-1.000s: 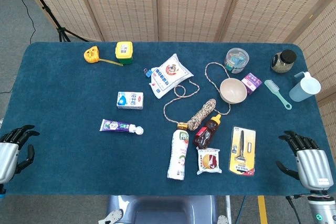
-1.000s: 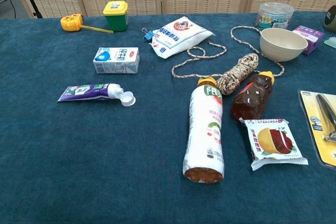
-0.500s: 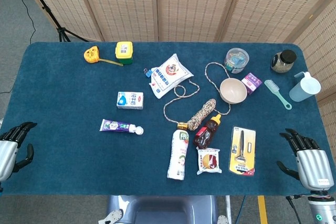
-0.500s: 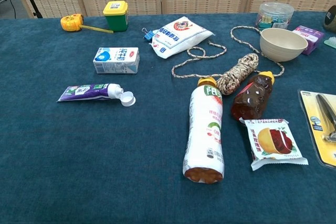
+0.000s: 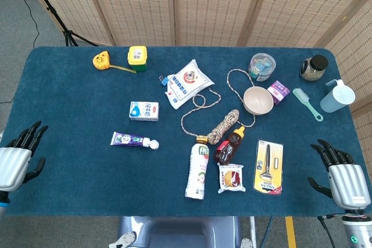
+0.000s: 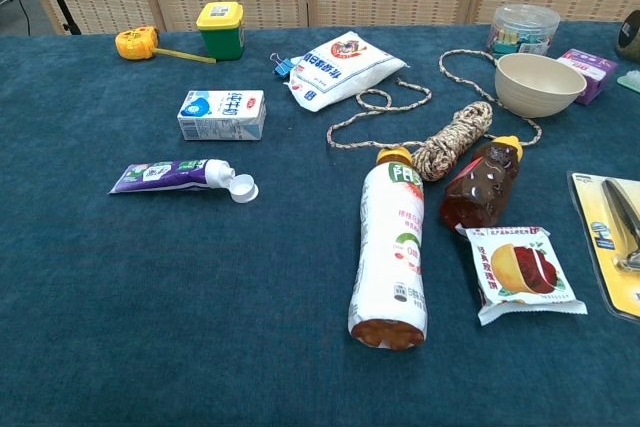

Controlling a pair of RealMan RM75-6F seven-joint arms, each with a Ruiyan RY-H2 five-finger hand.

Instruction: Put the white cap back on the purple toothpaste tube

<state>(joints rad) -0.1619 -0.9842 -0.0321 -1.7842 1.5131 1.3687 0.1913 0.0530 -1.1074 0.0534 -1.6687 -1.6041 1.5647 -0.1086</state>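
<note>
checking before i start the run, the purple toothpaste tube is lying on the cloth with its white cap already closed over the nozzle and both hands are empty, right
Not quite. The white cap is open, flipped off the nozzle and resting on the cloth at the end of the purple toothpaste tube; the chest view shows it. The rest holds: the tube lies flat, and the left hand and right hand are empty.

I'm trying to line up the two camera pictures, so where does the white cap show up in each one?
Head view: the cap lies left of centre, at the right end of the purple tube.
Chest view: the cap is left of centre, open side up, at the tube's nozzle end.
Shared landmark: the milk carton just beyond the tube.
</note>
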